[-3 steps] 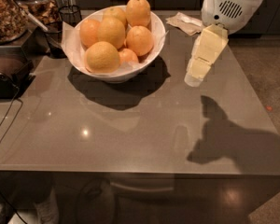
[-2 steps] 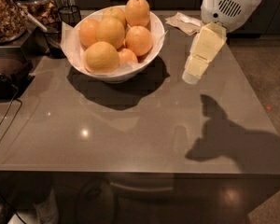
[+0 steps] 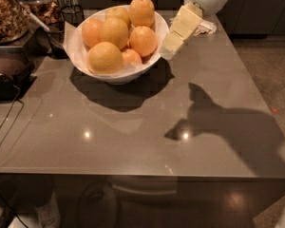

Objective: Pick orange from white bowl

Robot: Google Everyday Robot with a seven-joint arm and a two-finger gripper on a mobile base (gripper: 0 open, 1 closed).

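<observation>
Gripper (image 3: pixel 173 42): poised just beside the right rim of the white bowl (image 3: pixel 115 75), above the bench (image 3: pixel 133 137), carrying nothing; fully open. Orange (image 3: pixel 142 40): in the bowl, on the near side of the pile. Best approach: clear the rim, then descend vertically.

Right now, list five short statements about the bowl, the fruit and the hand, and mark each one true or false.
1. The white bowl holds several oranges. True.
2. The hand is gripping an orange. False: it hangs just outside the bowl's rim, on the picture's right, with no fruit in it.
3. The bowl stands on the floor. False: it stands on the grey table.
4. White paper lines the bowl. True.
5. One orange lies loose on the table. False: all the oranges in view are in the bowl.
</observation>
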